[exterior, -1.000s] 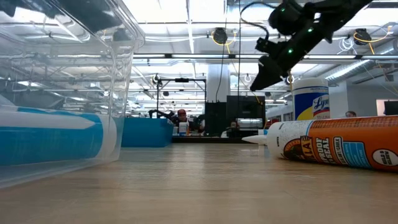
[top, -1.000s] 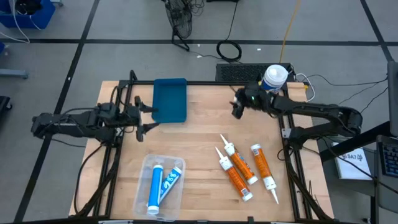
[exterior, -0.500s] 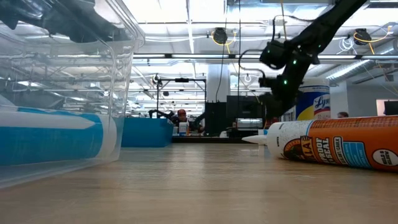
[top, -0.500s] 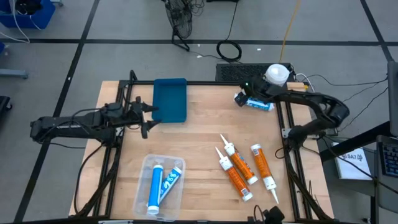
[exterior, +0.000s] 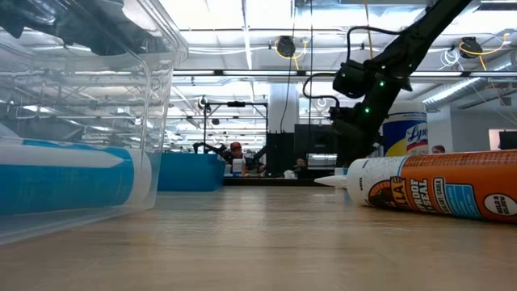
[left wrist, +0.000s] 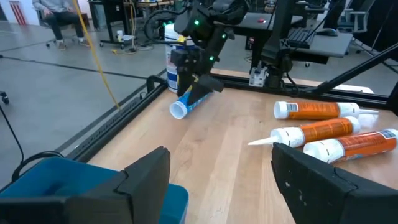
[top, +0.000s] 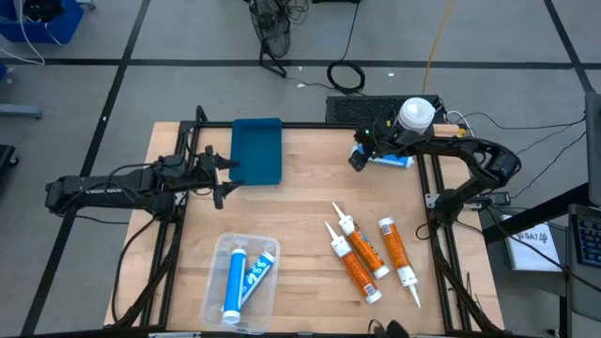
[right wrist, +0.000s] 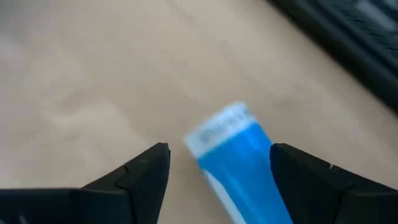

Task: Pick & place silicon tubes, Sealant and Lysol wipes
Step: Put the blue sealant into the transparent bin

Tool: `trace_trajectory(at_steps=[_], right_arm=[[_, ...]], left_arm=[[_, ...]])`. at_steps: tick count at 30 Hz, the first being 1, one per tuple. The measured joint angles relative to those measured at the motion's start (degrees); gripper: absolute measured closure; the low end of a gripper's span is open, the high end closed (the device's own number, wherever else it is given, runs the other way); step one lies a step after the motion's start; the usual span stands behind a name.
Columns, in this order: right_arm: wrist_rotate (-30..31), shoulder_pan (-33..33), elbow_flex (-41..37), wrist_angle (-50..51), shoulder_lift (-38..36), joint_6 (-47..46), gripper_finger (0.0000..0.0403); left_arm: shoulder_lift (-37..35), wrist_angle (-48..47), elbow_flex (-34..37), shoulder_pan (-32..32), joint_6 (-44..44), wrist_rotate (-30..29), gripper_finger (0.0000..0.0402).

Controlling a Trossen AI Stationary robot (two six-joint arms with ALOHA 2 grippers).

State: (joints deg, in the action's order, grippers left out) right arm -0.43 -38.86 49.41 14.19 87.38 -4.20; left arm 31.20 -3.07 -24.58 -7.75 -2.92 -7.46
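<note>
A slim blue tube (top: 390, 158) lies on its side on the wood table at the far right, next to the upright Lysol wipes canister (top: 416, 115), which has a white lid. My right gripper (top: 361, 156) is open and low over the tube's near end (right wrist: 233, 146), with one finger on each side. Three orange tubes with white nozzles (top: 362, 255) lie at the front right. My left gripper (top: 221, 178) is open and empty beside the blue tray (top: 255, 150). My right gripper straddles the blue tube's end (right wrist: 224, 127), coming slanting down from above. One finger (right wrist: 292, 165) stands close against the tube's side; I cannot tell whether it touches. The tube lies flat on the table.
A clear plastic bin (top: 242, 277) holding two blue tubes stands at the front, left of middle. A black keyboard (top: 362, 108) lies just beyond the table's far edge. Bare wood shows in the table's middle (top: 300, 202).
My right gripper has come down from above toward the blue tube at the table's far right, and now stands low over the tube's end. The tube and the canister have stayed in place.
</note>
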Motion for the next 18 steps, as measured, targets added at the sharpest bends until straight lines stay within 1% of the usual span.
trace_trajectory(at_steps=[3, 5, 8, 9, 10, 13, 15, 16, 17, 18], right_arm=[[-6.5, 2.0, 0.1, 1.4, -0.1, -0.5, 0.0145], [-9.5, 3.8, 0.0, 1.9, 0.0, -0.7, 0.0145], [-18.7, 6.6, -0.2, 1.8, -0.7, -1.8, 0.0145], [-21.1, 7.8, -0.2, 1.3, -1.1, -2.2, 0.0145], [-22.3, 9.1, -0.2, 0.4, -1.7, -2.4, 0.0145], [-22.0, 12.3, -0.2, 1.2, -4.3, -3.7, 0.0145], [-20.4, 14.2, -0.2, 2.3, -6.6, -5.6, 0.0145], [-19.0, 15.1, -0.2, 3.7, -8.1, -6.2, 0.0145], [-16.3, 16.1, -0.2, 5.8, -9.6, -6.7, 0.0145], [-12.3, 16.9, -0.2, 8.0, -11.0, -7.5, 0.0145]], left_arm=[[0.0, 0.0, 0.0, 0.0, 0.0, 0.0, 0.0121], [0.0, 0.1, 0.0, 0.0, 0.0, 0.0, 0.0117], [0.0, 0.2, 0.0, 0.0, 0.0, 0.0, 0.0115], [0.0, 0.2, 0.0, 0.0, 0.0, 0.0, 0.0116], [0.0, 0.2, 0.0, 0.0, 0.0, 0.0, 0.0118], [0.0, 0.2, 0.0, 0.0, 0.0, 0.0, 0.0123], [0.0, 0.2, 0.0, 0.0, 0.0, 0.0, 0.0127], [0.0, 0.2, 0.0, 0.0, 0.0, 0.0, 0.0128], [0.0, 0.2, 0.0, 0.0, 0.0, 0.0, 0.0128], [0.0, 0.2, 0.0, 0.0, 0.0, 0.0, 0.0127]])
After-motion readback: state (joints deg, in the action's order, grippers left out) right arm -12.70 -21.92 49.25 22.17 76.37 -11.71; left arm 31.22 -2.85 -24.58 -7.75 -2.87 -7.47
